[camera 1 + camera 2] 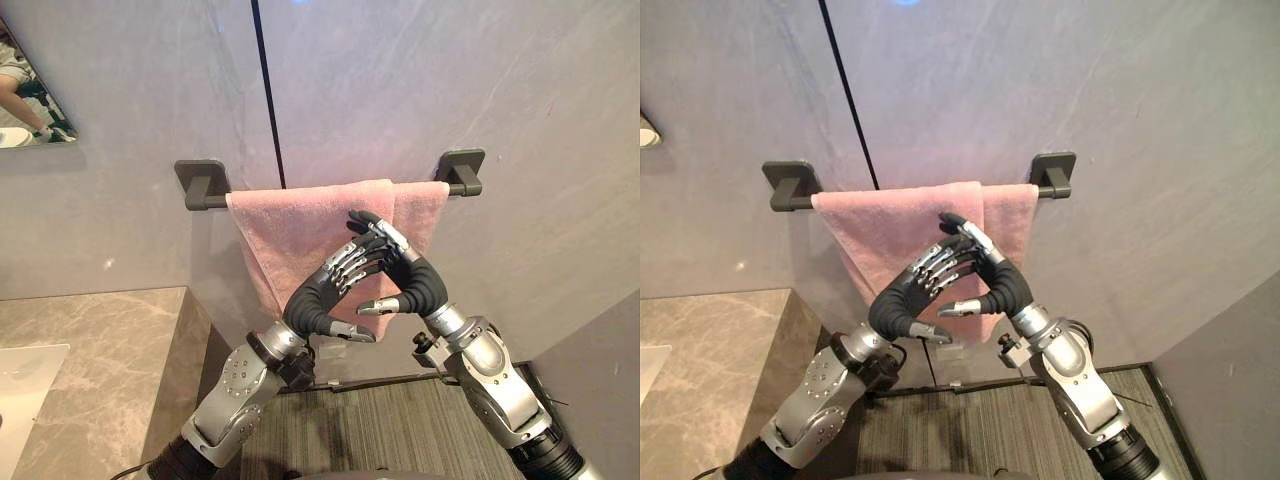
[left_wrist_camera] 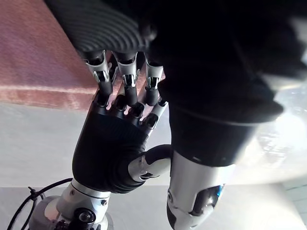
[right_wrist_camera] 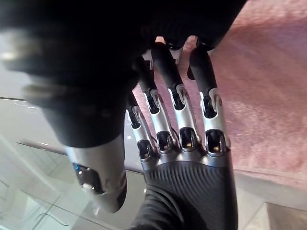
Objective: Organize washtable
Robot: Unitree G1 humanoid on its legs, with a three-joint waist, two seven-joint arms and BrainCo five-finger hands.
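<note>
The step in hand looks like tidying the towel on its bar, which is fixed to the wall above and to the right of the bench. The towel is already hung, so this is probably finishing work and not a fetch.

Both arms reach up in front of the cloth. The left robot hand and the right robot hand meet at their fingertips, making a tent shape over the lower middle of the towel. Each has its fingers nearly straight, laid against or meshed with the other's, with the thumb held apart below. Neither has anything in its grasp. Whether any fingertip touches the cloth behind cannot be told.

The towel's long axis runs level with the bar, left to right along the wall. It covers the bar from just beside the left bracket nearly to the right one. From there it hangs downward, but not square. Its left edge slants in toward the middle as it drops, and a second layer overlaps near the right end. Its bottom edge is hidden behind the robot hands.

The next move likely calls for parting the robot hands and sending one to each side of the cloth. A pinch on the slanted left edge could then draw it outward and down until it hangs plumb. The pull should be light, since a hard tug could drag the towel off the bar.
</note>
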